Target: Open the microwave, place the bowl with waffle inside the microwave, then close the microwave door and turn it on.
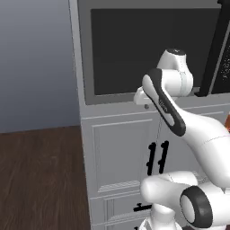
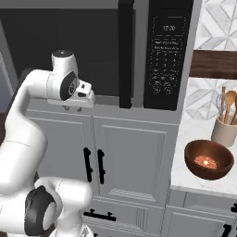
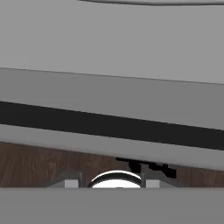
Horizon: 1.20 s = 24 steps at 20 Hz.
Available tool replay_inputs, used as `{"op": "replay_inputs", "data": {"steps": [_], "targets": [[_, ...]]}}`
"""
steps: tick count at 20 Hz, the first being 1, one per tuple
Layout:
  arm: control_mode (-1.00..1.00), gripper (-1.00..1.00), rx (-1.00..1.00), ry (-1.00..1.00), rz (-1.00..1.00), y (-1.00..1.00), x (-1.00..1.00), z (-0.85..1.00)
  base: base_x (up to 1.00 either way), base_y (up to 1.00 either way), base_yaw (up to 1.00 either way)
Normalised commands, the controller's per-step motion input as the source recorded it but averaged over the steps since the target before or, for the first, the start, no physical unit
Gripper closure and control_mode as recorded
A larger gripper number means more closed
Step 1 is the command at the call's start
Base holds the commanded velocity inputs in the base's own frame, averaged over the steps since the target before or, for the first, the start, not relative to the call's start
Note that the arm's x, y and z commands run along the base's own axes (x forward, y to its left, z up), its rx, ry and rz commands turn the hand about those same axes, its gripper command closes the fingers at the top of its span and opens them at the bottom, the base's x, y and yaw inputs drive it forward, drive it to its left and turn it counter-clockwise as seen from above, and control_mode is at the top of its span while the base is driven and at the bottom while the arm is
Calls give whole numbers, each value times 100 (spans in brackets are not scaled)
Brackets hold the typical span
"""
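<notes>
Right base view: the gripper (image 2: 73, 108) sits under the microwave door (image 2: 60, 51), well left of its handle (image 2: 125, 53) (finger spread unreadable); reaching from here risks scraping the frame.

The white arm's two-finger gripper (image 2: 72, 109) is showing as just two small grey stubs under the hand, too small to tell how far apart the fingers are standing. Above and to its right, the tall black vertical bar handle (image 2: 125, 53) of the wide dark glass microwave door (image 2: 60, 46) is running off the top edge. Further right, the digits on the black keypad panel (image 2: 167, 53) are blurring beyond reading. The beige utensil crock (image 2: 225, 131) is being clipped by the right edge.
</notes>
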Motion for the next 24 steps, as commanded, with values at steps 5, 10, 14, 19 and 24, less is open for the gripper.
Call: {"op": "replay_inputs", "data": {"steps": [5,10,14,19,24], "targets": [[100,-100,0,0,0,0,-1,0,-32,-22,6],[100,-100,0,0,0,0,0,0,-50,-99,19],[100,-100,0,0,0,0,0,0,-23,-94,17],[100,-100,0,0,0,0,0,0,0,-80,16],[100,-100,0,0,0,0,0,0,5,-49,17]]}}
